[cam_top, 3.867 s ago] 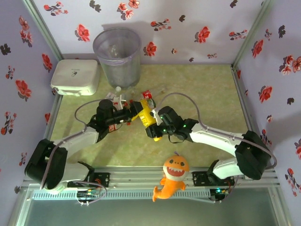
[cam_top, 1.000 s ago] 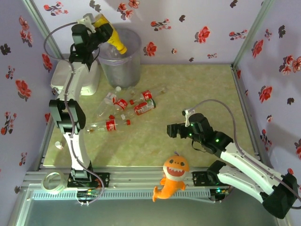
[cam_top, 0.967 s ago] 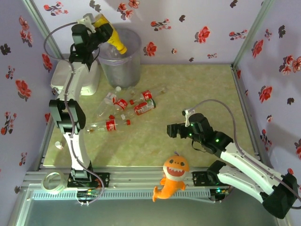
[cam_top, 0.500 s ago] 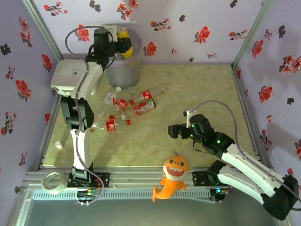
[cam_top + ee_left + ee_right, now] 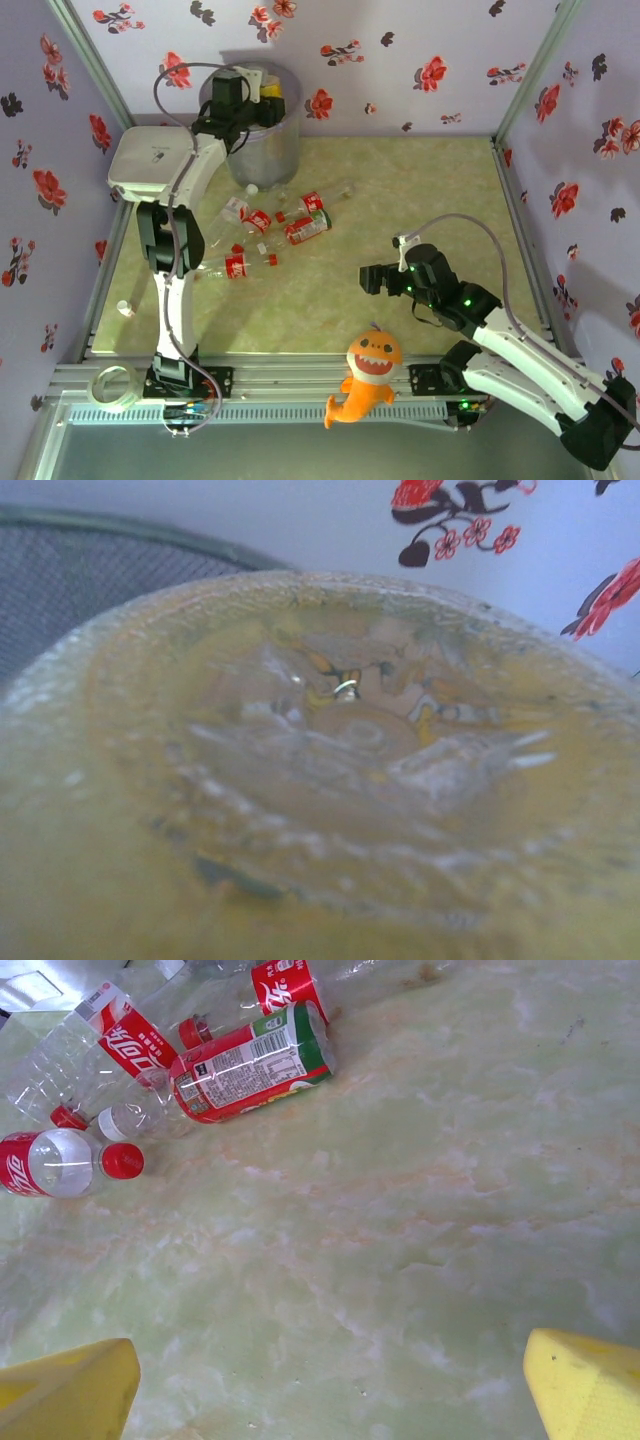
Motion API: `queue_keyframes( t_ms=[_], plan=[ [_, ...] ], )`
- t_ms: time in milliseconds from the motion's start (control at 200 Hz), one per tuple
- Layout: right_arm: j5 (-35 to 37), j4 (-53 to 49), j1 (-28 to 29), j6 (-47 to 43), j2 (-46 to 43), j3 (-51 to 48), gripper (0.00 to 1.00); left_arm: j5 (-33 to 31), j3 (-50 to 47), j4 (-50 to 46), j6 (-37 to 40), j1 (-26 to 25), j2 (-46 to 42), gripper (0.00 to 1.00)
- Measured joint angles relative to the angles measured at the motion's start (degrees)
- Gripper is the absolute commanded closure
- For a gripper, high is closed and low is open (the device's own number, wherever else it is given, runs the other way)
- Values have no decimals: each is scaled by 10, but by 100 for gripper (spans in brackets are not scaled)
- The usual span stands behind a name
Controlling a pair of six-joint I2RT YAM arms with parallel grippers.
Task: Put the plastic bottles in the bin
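At the near edge, an orange plush shark (image 5: 372, 366) is hanging over the metal rail, and a roll of clear tape (image 5: 112, 388) is lying at the near left corner. Just beyond the shark, the right hand (image 5: 366, 279) is hovering low over the pale green marbled counter (image 5: 420, 190) with its jaws standing wide and nothing between them. In the right wrist view its yellow fingers (image 5: 65, 1390) are sitting at the two lower corners, well apart from each other. The clear plastic bottles with red labels (image 5: 305, 228) are lying on their sides in a loose cluster to the left of this hand and a little farther back, well apart from it. In the right wrist view they are showing at the upper left (image 5: 250, 1060), some touching one another. Beyond them, a clear bottle with a white cap (image 5: 252, 189) is lying near the foot of the translucent grey round plastic bin (image 5: 262, 150), which is standing upright by the far wall. A flat white rectangular box (image 5: 150, 165) is sitting just beside the bin on its left. The left arm is reaching up and across that box. The left hand (image 5: 252, 95) is gripping the yellow plastic squeeze bottle (image 5: 271, 91) at the bin's open mouth. The left wrist view is looking at this bottle very close and blurred (image 5: 330, 780), with the bin's grey wall (image 5: 60, 590) behind it.
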Motion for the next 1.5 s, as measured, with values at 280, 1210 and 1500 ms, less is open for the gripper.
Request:
queue_keyframes(
  t_ms=[280,1210,1500],
  plan=[
    [4,-4,0,0,-2,0,1,1,7,-5,2,0,0,5],
    [72,-60,-13,16,-27,0,1,10,46,-65,4,16,-77,2],
    [81,-76,-33,28,3,27,1,-25,-167,-83,32,38,-313,2]
  ],
)
